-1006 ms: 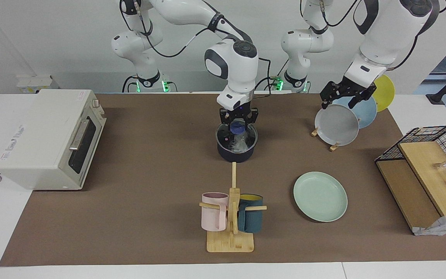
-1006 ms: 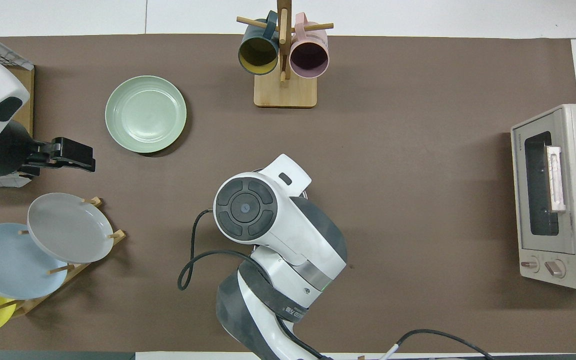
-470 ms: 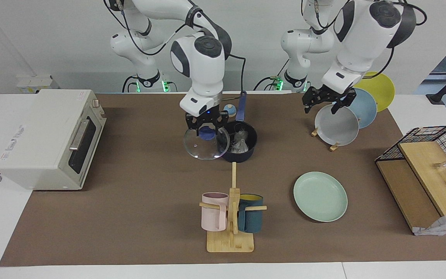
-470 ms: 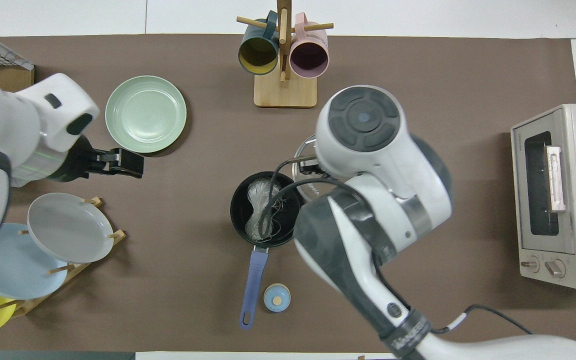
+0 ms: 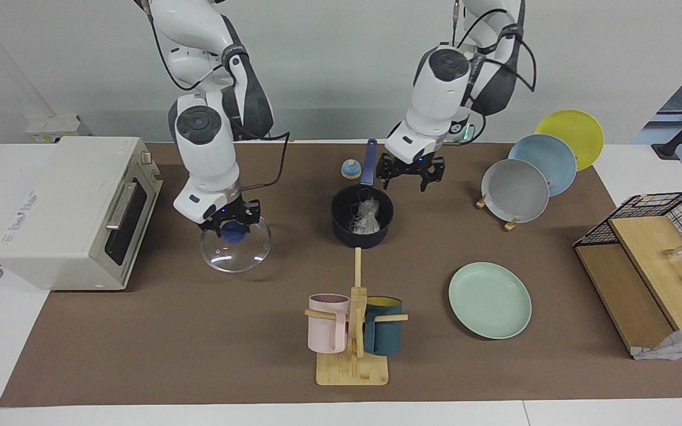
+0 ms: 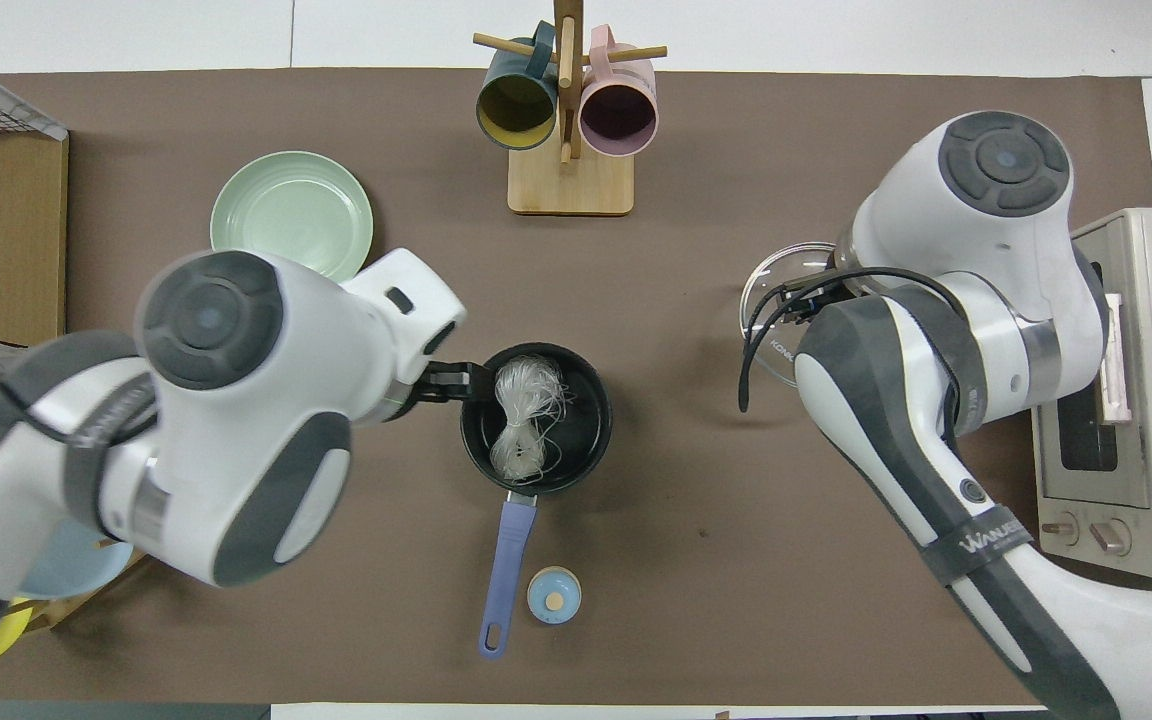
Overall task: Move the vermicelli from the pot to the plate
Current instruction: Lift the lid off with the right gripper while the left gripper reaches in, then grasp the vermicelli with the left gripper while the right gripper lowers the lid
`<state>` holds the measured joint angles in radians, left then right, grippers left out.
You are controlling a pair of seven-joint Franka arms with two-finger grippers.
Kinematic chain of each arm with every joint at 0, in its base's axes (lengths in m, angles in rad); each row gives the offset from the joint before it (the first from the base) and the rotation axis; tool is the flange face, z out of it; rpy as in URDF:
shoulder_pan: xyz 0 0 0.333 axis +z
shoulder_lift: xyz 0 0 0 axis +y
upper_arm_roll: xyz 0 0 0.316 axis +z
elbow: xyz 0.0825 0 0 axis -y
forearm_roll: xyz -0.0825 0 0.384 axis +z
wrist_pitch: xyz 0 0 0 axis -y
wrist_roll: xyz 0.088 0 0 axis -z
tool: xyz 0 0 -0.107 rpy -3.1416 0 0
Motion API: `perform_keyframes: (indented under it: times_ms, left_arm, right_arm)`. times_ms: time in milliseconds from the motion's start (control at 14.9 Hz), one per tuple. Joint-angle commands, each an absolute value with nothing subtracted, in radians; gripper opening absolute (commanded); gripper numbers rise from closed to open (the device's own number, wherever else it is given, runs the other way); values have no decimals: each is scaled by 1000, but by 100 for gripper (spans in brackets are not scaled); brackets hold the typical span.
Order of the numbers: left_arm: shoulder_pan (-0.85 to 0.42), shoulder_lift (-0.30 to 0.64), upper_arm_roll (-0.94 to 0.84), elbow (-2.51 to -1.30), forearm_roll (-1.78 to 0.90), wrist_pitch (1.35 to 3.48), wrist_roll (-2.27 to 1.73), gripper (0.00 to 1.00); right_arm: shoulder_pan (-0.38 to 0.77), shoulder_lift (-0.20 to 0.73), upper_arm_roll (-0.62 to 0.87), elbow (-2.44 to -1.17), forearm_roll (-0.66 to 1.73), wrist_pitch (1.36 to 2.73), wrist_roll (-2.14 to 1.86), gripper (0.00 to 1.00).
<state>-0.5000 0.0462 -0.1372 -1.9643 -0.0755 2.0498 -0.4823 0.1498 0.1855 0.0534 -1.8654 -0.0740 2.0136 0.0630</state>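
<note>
The navy pot (image 5: 357,237) stands uncovered mid-table, its blue handle (image 5: 369,161) pointing toward the robots. The white vermicelli (image 5: 367,216) lies in it and also shows in the overhead view (image 6: 526,412), in the pot (image 6: 586,425). The mint-green plate (image 5: 489,300) lies bare, farther from the robots, toward the left arm's end; it also shows in the overhead view (image 6: 291,227). My left gripper (image 5: 410,174) is open and empty above the pot's rim at the left arm's end (image 6: 456,381). My right gripper (image 5: 233,228) is shut on the blue knob of the glass lid (image 5: 235,253), low beside the oven.
A toaster oven (image 5: 74,207) stands at the right arm's end. A mug rack (image 5: 353,331) with a pink and a navy mug stands farther out than the pot. A small light-blue round piece (image 5: 350,170) lies by the pot handle. A plate rack (image 5: 515,189) and wire basket (image 5: 660,236) stand at the left arm's end.
My right gripper lifted the glass lid off the pot and carried it to beside the oven. My left gripper moved from the plate rack to the pot.
</note>
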Motion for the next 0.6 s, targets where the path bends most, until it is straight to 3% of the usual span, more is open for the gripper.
perform_keyframes:
  times_ms: [0, 402, 537]
  left_arm:
    - [-586, 123, -118, -2006, -86, 2182, -540, 100]
    - [-647, 195, -115, -2060, -84, 2293, -537, 100]
    - [-647, 212, -115, -2063, -78, 2295, -525, 100]
  right_arm:
    - [95, 85, 71, -2075, -80, 2170, 31, 57]
    - [51, 55, 71, -2218, -74, 2301, 12, 59]
    - [48, 38, 71, -2272, -74, 2361, 14, 64]
